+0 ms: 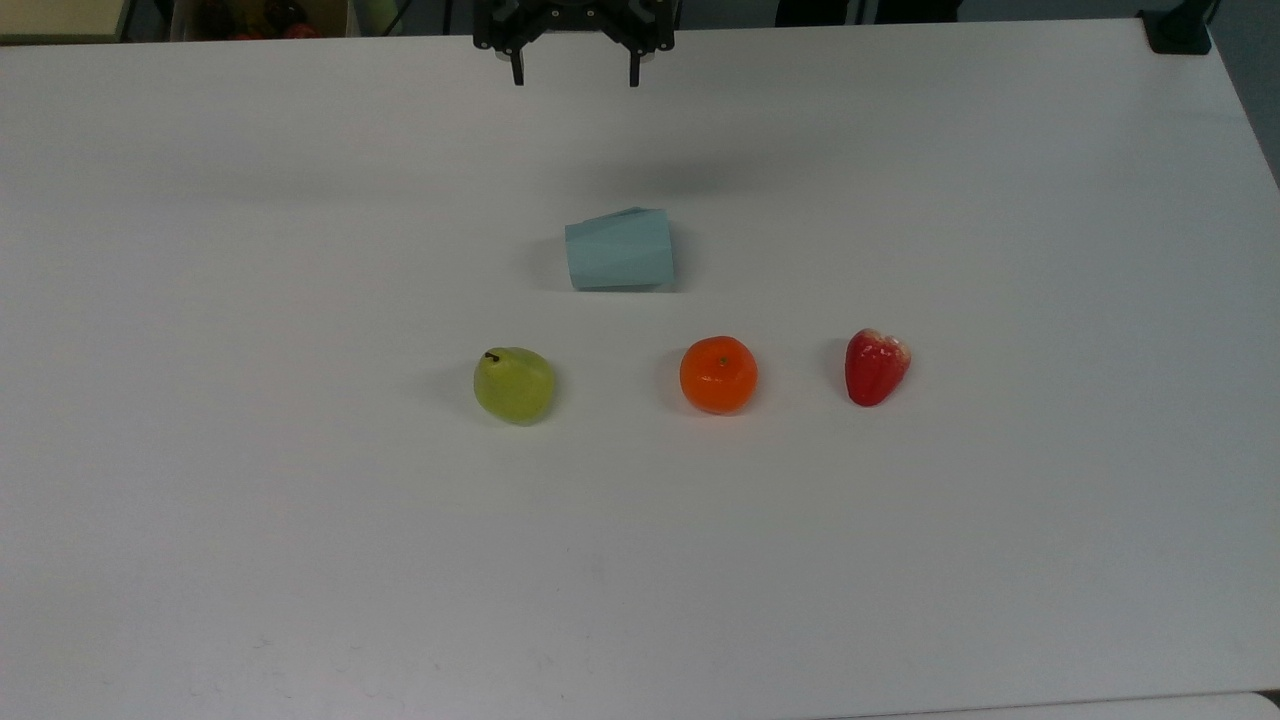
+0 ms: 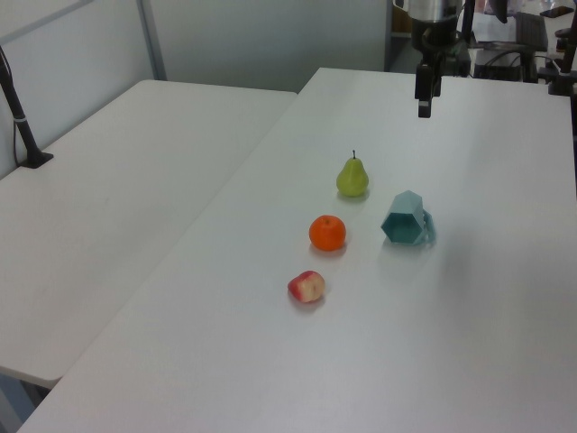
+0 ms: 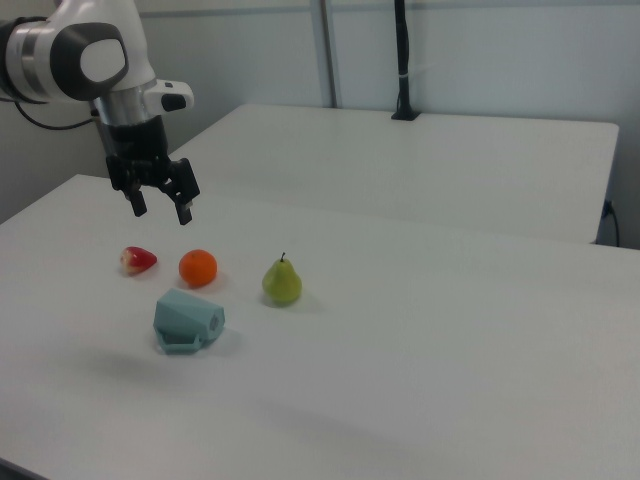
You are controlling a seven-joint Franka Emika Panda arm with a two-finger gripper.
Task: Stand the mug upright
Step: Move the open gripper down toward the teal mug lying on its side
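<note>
The arm reaches in from the right view's upper left, wrist turned straight down. Its gripper hangs in the air above the table — the two dark fingers spread wide apart, holding nothing.
</note>
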